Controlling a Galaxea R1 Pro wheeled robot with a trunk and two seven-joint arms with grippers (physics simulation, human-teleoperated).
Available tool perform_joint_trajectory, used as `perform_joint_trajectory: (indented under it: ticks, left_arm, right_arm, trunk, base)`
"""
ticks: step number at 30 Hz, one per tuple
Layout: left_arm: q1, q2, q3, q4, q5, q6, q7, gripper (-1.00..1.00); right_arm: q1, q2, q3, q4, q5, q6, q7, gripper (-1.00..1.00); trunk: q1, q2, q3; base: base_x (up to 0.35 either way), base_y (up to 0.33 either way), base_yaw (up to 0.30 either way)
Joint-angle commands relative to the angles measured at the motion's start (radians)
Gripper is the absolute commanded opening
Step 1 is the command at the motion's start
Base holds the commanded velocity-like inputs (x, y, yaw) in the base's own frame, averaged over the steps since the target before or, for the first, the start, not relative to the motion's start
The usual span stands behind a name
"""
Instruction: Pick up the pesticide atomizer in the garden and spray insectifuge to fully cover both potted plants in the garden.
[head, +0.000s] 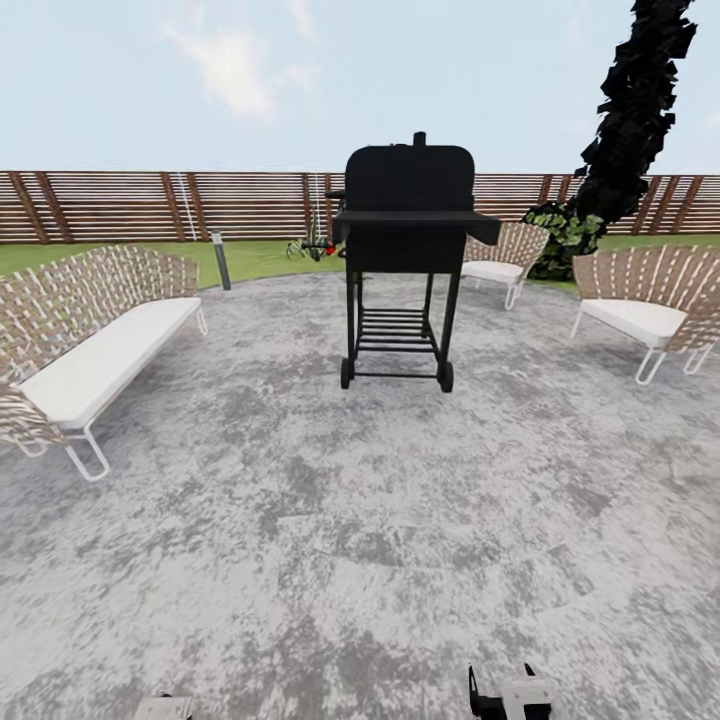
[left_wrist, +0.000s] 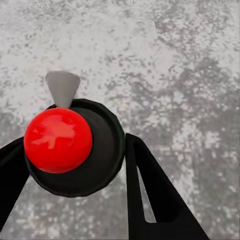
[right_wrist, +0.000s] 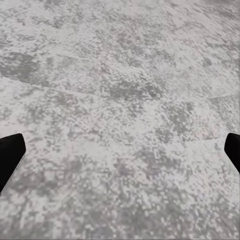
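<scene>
In the left wrist view, my left gripper (left_wrist: 75, 172) is shut on the pesticide atomizer (left_wrist: 95, 150), seen end-on: a dark round body with a red knob and a pale grey nozzle. The black fingers (left_wrist: 150, 195) press it from both sides above the stone patio (left_wrist: 175, 60) of the garden. My right gripper (right_wrist: 120, 155) is open, its black fingertips (right_wrist: 10, 152) far apart over bare stone. Both grippers peek in at the head view's lower edge, left gripper (head: 165, 708) and right gripper (head: 510, 695). I can make out only one of the potted plants, just left of the grill.
A black grill (head: 405, 240) on wheels stands ahead at the patio's middle. A woven bench (head: 95, 340) is at the left; two woven chairs (head: 645, 305) are at the right. Behind lie lawn, a speckled bush (head: 565, 235), a dark tree and the slatted fence (head: 150, 205).
</scene>
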Motion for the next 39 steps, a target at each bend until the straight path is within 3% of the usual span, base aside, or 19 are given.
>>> perform_joint_trajectory:
  ticks: [1,39]
  left_arm:
    - [-0.001,0.000,0.006,0.001,0.005,-0.001,-0.010,-1.00]
    - [-0.001,0.005,0.006,0.001,0.006,-0.001,-0.009,-1.00]
  right_arm:
    - [-0.001,0.000,-0.004,0.001,0.011,-0.001,-0.008,1.00]
    - [-0.001,-0.006,-0.006,-0.001,0.009,-0.002,-0.011,1.00]
  trunk:
    - [0.000,0.000,-0.001]
    - [0.000,0.000,-0.001]
  base:
    - [0.340,0.069,0.000]
    - [0.328,0.145,0.000]
